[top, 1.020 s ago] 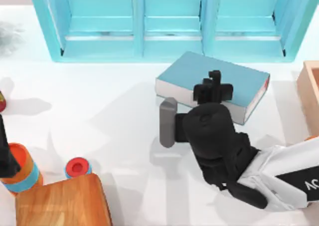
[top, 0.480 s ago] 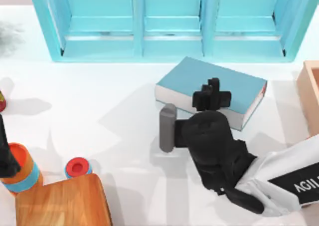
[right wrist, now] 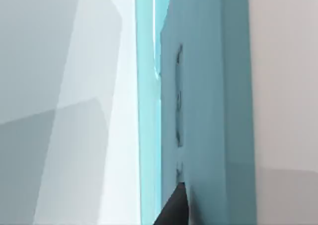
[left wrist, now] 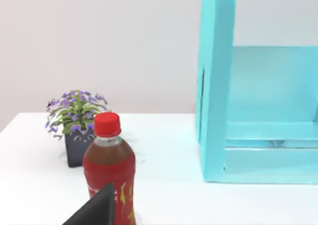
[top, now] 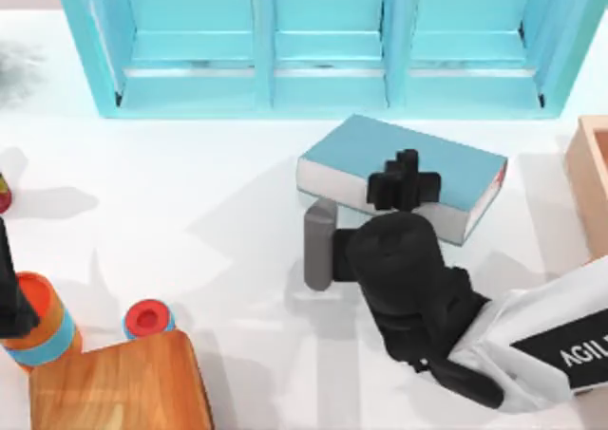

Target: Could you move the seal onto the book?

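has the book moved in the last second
Yes. In the top view the book has slid down, away from the blue shelf, with the right end effector over it.

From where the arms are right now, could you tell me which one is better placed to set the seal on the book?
The right. Its end effector hangs over the book, while the left arm sits at the table's far left edge beside the orange cylinder.
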`<state>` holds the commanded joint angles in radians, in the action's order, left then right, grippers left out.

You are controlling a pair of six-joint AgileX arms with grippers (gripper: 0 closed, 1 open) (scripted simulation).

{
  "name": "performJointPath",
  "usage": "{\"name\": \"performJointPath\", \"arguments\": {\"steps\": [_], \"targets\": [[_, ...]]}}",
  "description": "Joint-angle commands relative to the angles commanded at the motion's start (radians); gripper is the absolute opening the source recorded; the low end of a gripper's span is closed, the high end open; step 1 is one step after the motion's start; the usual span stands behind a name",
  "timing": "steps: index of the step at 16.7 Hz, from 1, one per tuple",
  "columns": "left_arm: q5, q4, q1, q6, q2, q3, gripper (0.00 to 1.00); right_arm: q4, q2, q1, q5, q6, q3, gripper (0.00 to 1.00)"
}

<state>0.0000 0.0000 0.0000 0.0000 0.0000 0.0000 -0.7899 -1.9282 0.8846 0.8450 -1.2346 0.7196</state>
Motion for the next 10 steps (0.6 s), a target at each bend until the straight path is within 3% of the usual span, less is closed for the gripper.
{"name": "performJointPath", "arguments": {"steps": [5,10], "targets": [[0.000,0.000,0.000,0.000,0.000,0.000,1.00,0.000,0.000,0.000,0.000,0.000,0.000,0.98],[0.000,0.000,0.000,0.000,0.000,0.000,1.00,0.000,0.000,0.000,0.000,0.000,0.000,1.00]]}}
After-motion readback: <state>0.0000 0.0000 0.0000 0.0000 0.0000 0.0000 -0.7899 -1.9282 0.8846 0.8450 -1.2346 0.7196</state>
